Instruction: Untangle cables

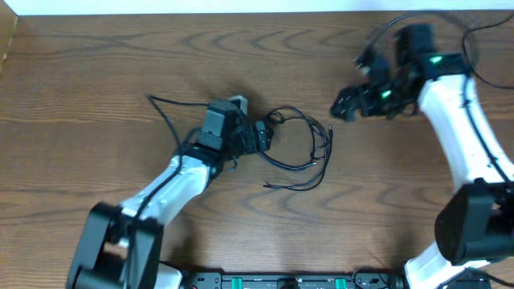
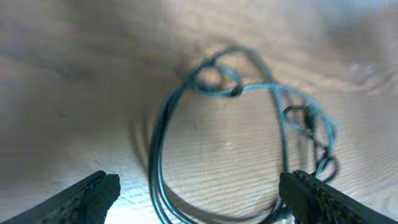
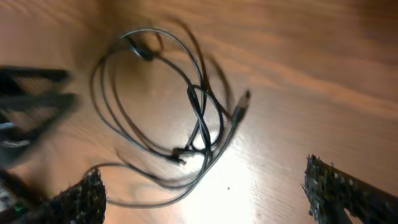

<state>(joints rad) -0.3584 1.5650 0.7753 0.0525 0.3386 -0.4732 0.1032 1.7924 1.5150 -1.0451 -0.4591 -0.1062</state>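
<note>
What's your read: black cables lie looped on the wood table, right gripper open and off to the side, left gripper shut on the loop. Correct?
One thing is wrong: the left gripper is open, not shut. The left wrist view shows its fingers spread wide, with the cables lying on the table between them. The rest holds: the right gripper is open and off to the side.

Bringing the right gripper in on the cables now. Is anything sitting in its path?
Nothing visible does. Only wooden table shows between the right gripper and the cables. The left gripper sits at the bundle's far side, jaws open, out of the right one's path.
</note>
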